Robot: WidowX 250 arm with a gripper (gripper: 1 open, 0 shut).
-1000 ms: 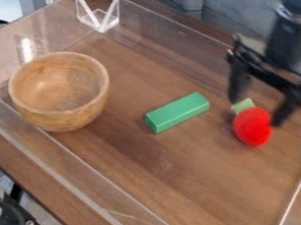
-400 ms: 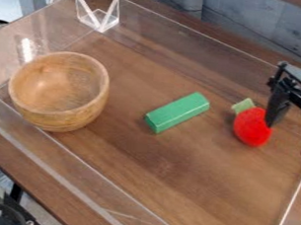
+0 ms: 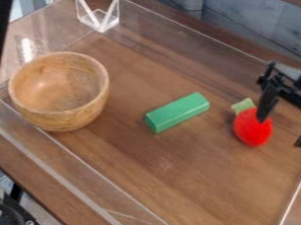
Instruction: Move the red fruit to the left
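The jaws stood wide apart, the gripper [image 3: 287,115] empty at three o'clock, just above and beside the red fruit [image 3: 252,127]. Best centred over the small, rounded, matte berry before closing, since it could roll. A green block [image 3: 177,112] and a wooden bowl [image 3: 58,90] lay towards nine o'clock.

Black gripper [image 3: 287,117]: cut off by right edge, arm above out of frame. Small round red toy strawberry [image 3: 252,127] w/ green top: upper right partly behind gripper's left finger [image 3: 265,103].
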